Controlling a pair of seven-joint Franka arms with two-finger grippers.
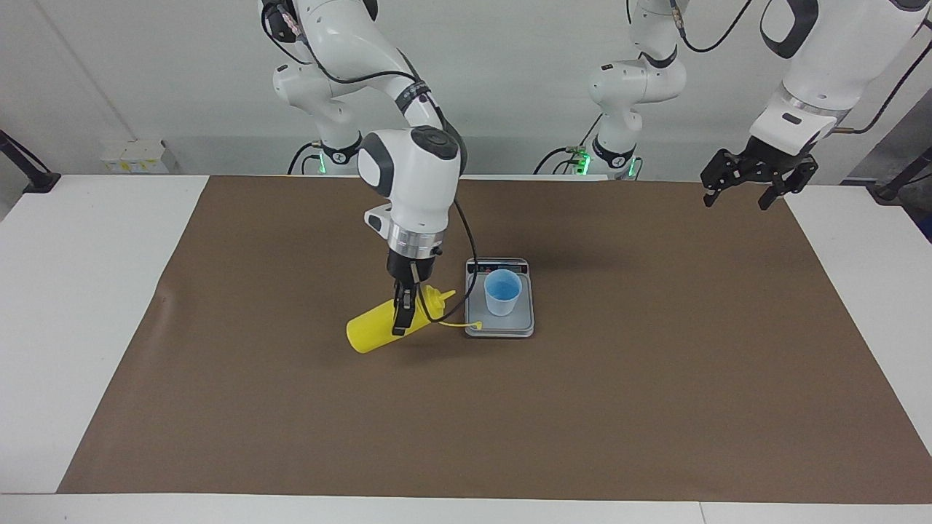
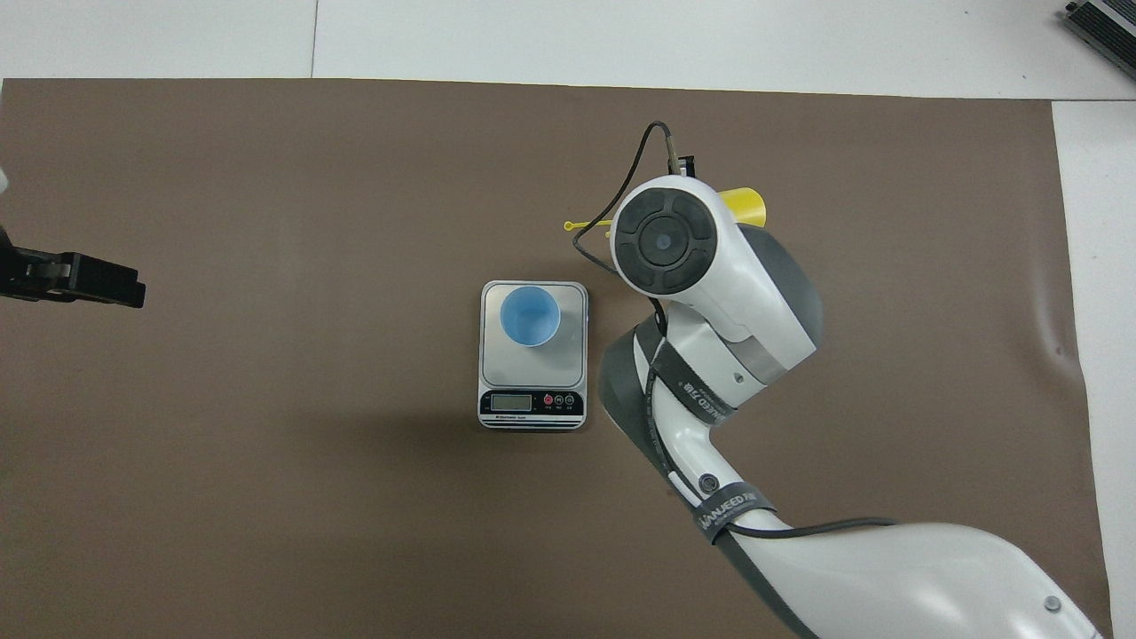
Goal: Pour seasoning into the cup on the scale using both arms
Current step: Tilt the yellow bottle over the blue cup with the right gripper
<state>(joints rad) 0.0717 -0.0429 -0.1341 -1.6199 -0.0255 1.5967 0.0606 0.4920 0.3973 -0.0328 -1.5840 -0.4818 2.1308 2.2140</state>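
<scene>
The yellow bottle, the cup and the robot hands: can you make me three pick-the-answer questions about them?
1. Where is the blue cup?
A. on the scale
B. on the brown mat
C. in a gripper

2. How many cups are there?
A. three
B. two
C. one

3. How is the yellow bottle held by the right gripper?
A. upright
B. tipped, nozzle toward the cup
C. upside down

Answers: 1 A, the cup stands on the scale's platform. 2 C, only one shows. 3 B, it slants nozzle-first at the scale, while the left gripper waits open.

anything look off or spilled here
No spill shows. The yellow bottle, held in the right gripper, is tipped nearly flat with its nozzle short of the cup, and its tethered cap dangles at the scale edge.
</scene>
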